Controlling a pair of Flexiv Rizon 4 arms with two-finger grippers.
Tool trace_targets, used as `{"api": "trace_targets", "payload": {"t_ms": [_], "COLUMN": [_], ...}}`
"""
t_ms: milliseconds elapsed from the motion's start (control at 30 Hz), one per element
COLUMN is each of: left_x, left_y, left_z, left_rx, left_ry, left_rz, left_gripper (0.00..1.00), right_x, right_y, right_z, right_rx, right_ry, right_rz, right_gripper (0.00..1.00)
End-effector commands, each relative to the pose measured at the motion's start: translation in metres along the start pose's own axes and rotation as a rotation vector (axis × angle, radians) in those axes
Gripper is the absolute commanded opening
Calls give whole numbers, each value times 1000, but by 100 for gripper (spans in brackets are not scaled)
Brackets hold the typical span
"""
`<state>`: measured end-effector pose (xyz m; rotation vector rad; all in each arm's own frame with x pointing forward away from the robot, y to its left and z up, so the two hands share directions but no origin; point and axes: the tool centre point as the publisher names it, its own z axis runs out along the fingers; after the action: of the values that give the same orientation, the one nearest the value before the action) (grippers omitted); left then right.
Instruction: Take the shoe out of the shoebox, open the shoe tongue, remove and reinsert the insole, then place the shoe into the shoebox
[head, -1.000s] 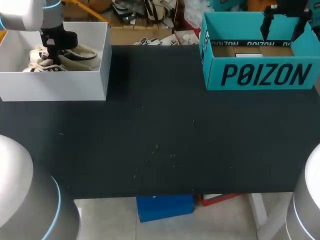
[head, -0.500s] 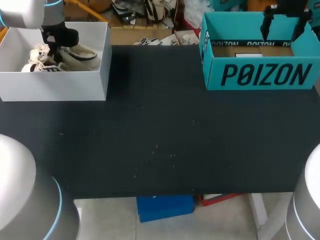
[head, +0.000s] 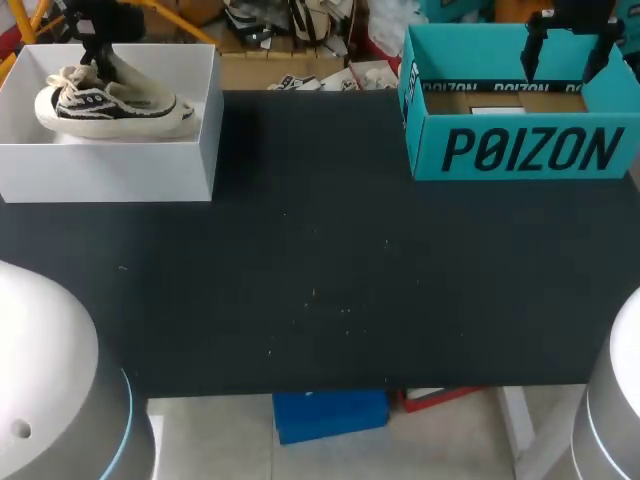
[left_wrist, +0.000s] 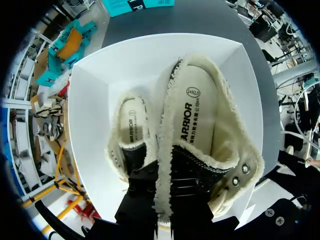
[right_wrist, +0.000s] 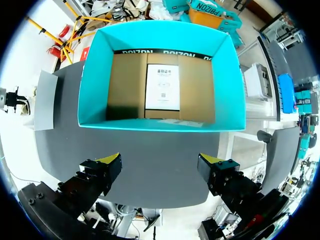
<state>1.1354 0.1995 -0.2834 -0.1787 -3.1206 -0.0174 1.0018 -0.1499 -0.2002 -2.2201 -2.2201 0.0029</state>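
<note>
A cream shoe (head: 110, 100) with black stripes hangs over the white shoebox (head: 110, 170), held at its fleece collar. My left gripper (head: 98, 45) is shut on that collar. In the left wrist view the held shoe (left_wrist: 200, 125) shows its smooth cream insole just ahead of my dark fingers (left_wrist: 145, 200), which pinch the collar edge. A second shoe (left_wrist: 127, 135) lies on the floor of the white box (left_wrist: 90, 125) below. My right gripper (right_wrist: 160, 162) hangs open above the teal shoebox (right_wrist: 92, 85), with nothing between its yellow tips.
The teal shoebox (head: 520, 150) stands at the table's back right, with a white paper sheet (right_wrist: 162, 87) on its cardboard floor. The white box stands at the back left. Black tabletop (head: 320, 280) stretches between and in front of the two boxes.
My left gripper has closed on the shoe and risen, lifting it out from beside the other shoe in the white box. The right arm has not moved.
</note>
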Motion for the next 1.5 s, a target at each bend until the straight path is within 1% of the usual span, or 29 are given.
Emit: {"api": "trace_targets", "payload": {"t_ms": [33, 67, 133, 200, 267, 333, 467, 533, 567, 600, 733, 900, 1033, 1233, 1400, 1500], "left_x": [-2, -1, 2, 6, 13, 21, 42, 53, 59, 65, 94, 133, 158, 189, 205, 214], "left_y": [-9, -12, -19, -28, -39, -53, -85, -102, -109, -118, -153, -195, -225, -260, -281, -293], "left_z": [-66, -74, -91, -105, -118, -130, -146, -151, -152, -153, -148, -133, -122, -107, -88, -72], "left_rx": [1, -3, 12, 1, 15, 8, 7, 15, -3, -3, -18, -24, -20, -27, -47, -59], "left_ry": [22, 19, 17, -2, 0, -18, -47, -59, -72, -71, -65, -27, -6, 27, 56, 79], "left_rz": [-2, 0, -3, -1, -9, -7, -16, -38, -48, -49, -51, -40, -36, -63, -61, -68], "left_gripper": [0, 0, 0, 0, 0, 0, 0, 0, 0, 0, 0, 0, 0, 0, 0, 0], "right_x": [0, 0, 0, 0, 0, 0, 0, 0, 0, 0, 0, 0, 0, 0, 0, 0], "right_y": [0, 0, 0, 0, 0, 0, 0, 0, 0, 0, 0, 0, 0, 0, 0, 0], "right_z": [0, 0, 0, 0, 0, 0, 0, 0, 0, 0, 0, 0, 0, 0, 0, 0], "right_rx": [1, 1, 1, 1, 1, 1, 1, 1, 1, 1, 1, 1, 1, 1, 1, 1], "right_ry": [0, 0, 0, 0, 0, 0, 0, 0, 0, 0, 0, 0, 0, 0, 0, 0], "right_rz": [0, 0, 0, 0, 0, 0, 0, 0, 0, 0, 0, 0, 0, 0, 0, 0], "right_gripper": [100, 100, 100, 100, 100, 100, 100, 100, 100, 100, 100, 100, 100, 100, 100, 100]}}
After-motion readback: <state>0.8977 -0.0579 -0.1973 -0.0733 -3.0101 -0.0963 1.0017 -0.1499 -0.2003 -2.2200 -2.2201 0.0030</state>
